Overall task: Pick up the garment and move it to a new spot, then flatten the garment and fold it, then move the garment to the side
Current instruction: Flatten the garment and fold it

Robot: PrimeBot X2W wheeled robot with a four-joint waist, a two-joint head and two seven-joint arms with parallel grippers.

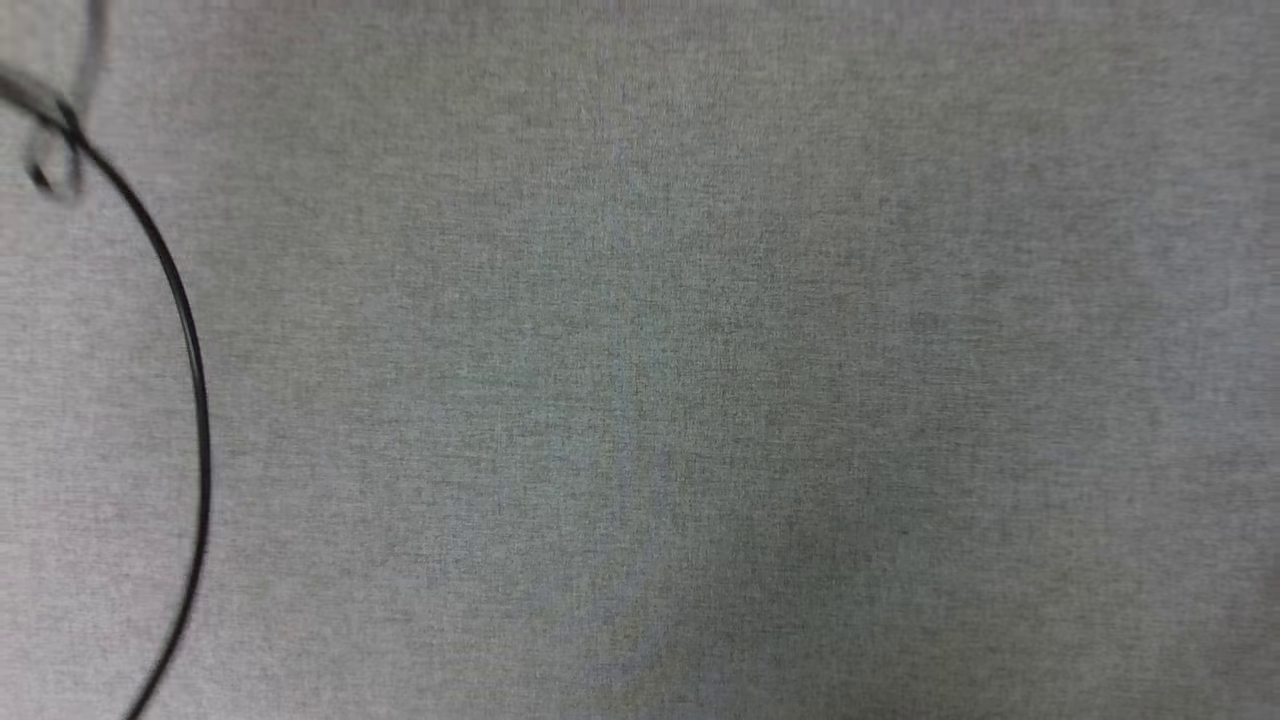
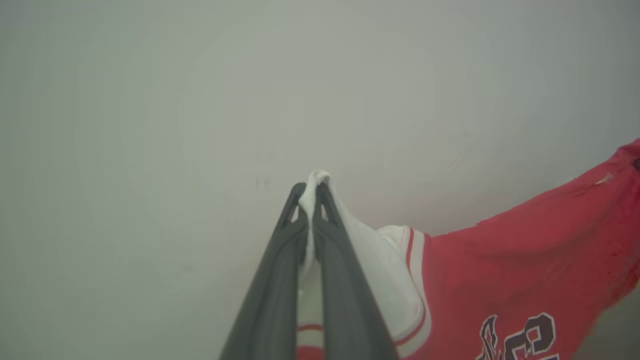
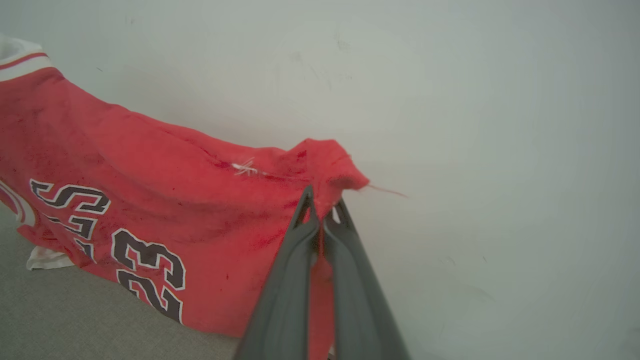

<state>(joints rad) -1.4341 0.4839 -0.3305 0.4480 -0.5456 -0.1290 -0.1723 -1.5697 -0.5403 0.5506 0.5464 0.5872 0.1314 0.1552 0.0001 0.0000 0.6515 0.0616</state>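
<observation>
The left gripper [image 2: 310,189], with two long dark fingers, is clamped on the white sleeve end of the red jersey-style shirt with black "23" print [image 2: 500,260]. The right gripper [image 3: 324,197] is pinched on a red corner of the same garment, where a loose thread sticks out. The garment hangs lifted between the two grips, its top edge sagging a little and its printed side facing the right wrist camera.

This looks like the carry to a new spot. To do it well, I judge the arms should draw slightly apart to take up the sag. They should then travel level together and lay the hanging edge down first, so the cloth spreads without bunching.

Below the garment's lower edge lies a grey woven fabric surface [image 3: 75,320], which the edge appears to reach. A thin black cable [image 1: 190,340] curves over that surface; its place relative to the garment cannot be told. Behind the garment stands a plain pale wall [image 3: 500,125].
</observation>
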